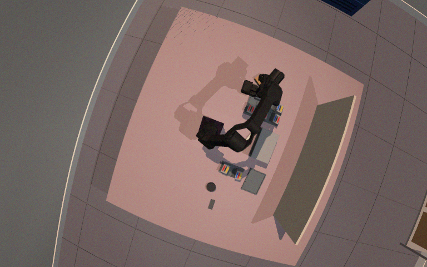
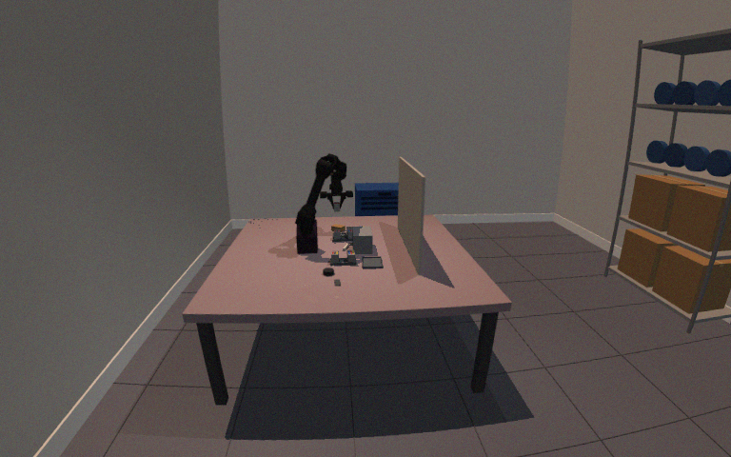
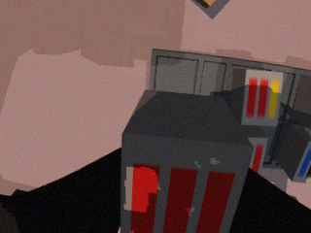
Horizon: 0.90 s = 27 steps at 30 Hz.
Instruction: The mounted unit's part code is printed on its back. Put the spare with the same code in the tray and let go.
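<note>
My gripper [image 2: 336, 205] [image 3: 178, 158] is shut on a dark grey spare [image 2: 336, 208] [image 3: 182, 116] with three red bars, held raised above the table. The far rack [image 1: 252, 100] [image 3: 176, 75] lies below it, one end cell bare. Other spares stand in that rack, among them one with two red bars and a yellow bar [image 3: 262, 97] and one showing a blue bar [image 3: 305, 162]. The flat grey tray [image 1: 253, 181] [image 2: 371, 263] is empty, far from the gripper. I cannot make out the mounted unit or its printed code.
A grey box [image 1: 267, 147] [image 2: 363, 241] stands between the far rack and the tray. A small holder [image 1: 232, 170] [image 2: 343, 262] bears two striped blocks. A tall panel [image 1: 314, 163] [image 2: 410, 215] stands beyond. A black disc [image 1: 210, 187], a small grey block [image 1: 211, 204] and an orange block [image 1: 257, 79] [image 2: 338, 228] lie about.
</note>
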{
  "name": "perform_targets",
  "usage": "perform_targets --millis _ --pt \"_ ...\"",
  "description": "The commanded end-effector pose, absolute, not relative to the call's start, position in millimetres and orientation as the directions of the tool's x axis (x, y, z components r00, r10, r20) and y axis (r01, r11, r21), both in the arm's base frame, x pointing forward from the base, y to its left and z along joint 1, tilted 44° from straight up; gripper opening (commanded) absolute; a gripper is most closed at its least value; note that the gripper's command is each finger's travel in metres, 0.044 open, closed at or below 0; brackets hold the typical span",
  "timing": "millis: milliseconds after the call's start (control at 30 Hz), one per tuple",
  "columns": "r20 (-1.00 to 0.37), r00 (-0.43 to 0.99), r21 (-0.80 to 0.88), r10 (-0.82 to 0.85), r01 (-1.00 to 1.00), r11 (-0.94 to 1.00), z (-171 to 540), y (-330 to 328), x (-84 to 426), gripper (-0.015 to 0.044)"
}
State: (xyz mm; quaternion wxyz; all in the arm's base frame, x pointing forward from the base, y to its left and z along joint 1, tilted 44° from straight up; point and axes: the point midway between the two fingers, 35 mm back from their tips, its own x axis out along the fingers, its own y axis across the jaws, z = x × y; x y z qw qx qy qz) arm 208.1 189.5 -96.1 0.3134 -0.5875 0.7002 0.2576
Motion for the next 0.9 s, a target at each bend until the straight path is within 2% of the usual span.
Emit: perform_targets --millis 0,367,867 --pt "-0.743 -0.121 -0.004 -0.658 -0.983 0.185 -91.4 191.4 208.9 0.0000" --pt "-0.783 -0.122 0.011 -0.610 -0.983 0.183 -51.9 162.7 257.8 0.0000" --pt "-0.809 -0.107 -0.003 -0.578 -0.983 0.185 13.5 89.4 317.8 0.0000"
